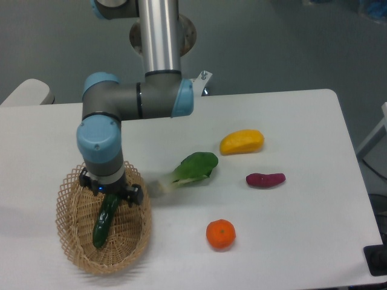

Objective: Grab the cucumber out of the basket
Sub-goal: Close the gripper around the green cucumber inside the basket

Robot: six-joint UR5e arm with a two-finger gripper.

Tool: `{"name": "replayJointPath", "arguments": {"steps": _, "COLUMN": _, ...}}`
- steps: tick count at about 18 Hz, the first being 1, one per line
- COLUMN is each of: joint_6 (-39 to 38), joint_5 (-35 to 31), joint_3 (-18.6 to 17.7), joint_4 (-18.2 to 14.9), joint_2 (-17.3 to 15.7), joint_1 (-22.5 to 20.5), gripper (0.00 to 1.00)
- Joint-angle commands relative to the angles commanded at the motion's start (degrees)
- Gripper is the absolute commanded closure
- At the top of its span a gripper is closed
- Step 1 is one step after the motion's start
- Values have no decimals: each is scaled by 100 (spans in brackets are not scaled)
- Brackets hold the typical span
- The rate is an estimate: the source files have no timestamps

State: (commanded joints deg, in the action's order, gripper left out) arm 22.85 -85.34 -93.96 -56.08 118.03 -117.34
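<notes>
The cucumber (104, 225) is slim, dark green and glossy. It lies tilted over the inside of the tan wicker basket (72, 241) at the front left of the table. My gripper (111, 198) points straight down over the basket's far half. It is open around the cucumber's upper end, and the lower end points toward the basket's front. The fingertips are mostly hidden under the wrist and by the cucumber. I cannot tell whether the cucumber's lower end touches the basket floor.
A bok choy (190, 169) lies just right of the basket. A yellow mango-like fruit (242, 142), a purple sweet potato (265, 179) and an orange (221, 234) lie further right on the white table (302, 229).
</notes>
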Motion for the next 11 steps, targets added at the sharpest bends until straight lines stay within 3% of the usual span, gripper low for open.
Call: {"name": "replayJointPath", "arguments": {"steps": 11, "joint_6": 35, "joint_5": -333, "joint_3": 0, "joint_4": 440, "joint_2": 343, "joint_1": 184, "gripper": 0}}
